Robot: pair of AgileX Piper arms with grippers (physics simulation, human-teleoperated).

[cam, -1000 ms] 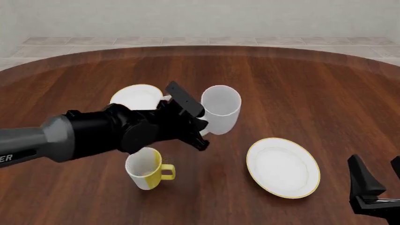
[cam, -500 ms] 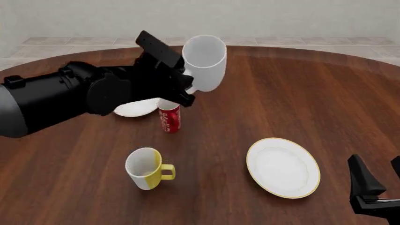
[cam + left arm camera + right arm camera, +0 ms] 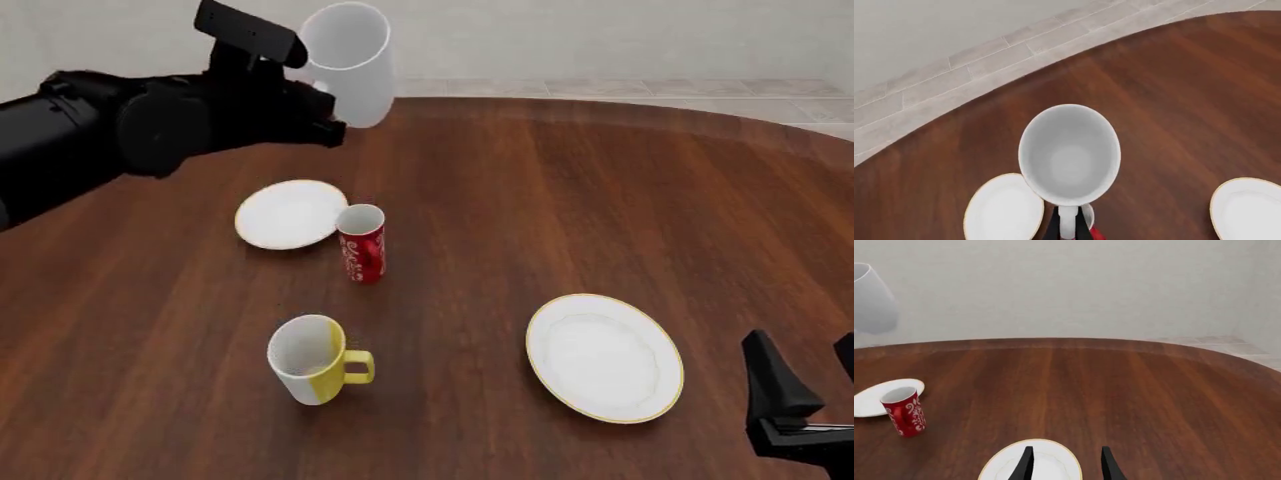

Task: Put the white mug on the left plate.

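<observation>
The tall white mug (image 3: 351,58) hangs high above the table's far left part, opening tilted toward the camera. My left gripper (image 3: 324,108) is shut on its handle; in the left wrist view the handle (image 3: 1067,223) sits between the dark fingers of that gripper (image 3: 1067,232). The left plate (image 3: 286,214), small and yellow-rimmed, lies on the table below and nearer than the mug, bare; it also shows under the mug as the plate (image 3: 1003,210). My right gripper (image 3: 805,397) rests open at the near right edge, seen open over the wood as the gripper (image 3: 1064,463).
A red patterned mug (image 3: 360,243) stands just right of the left plate's edge. A white-and-yellow mug (image 3: 310,359) stands nearer, left of centre. The larger yellow-rimmed plate (image 3: 605,356) lies at the near right, beside my right gripper.
My left arm has risen and swung left and farther away with the white mug, uncovering the left plate and the red mug. The right arm has stayed still.
</observation>
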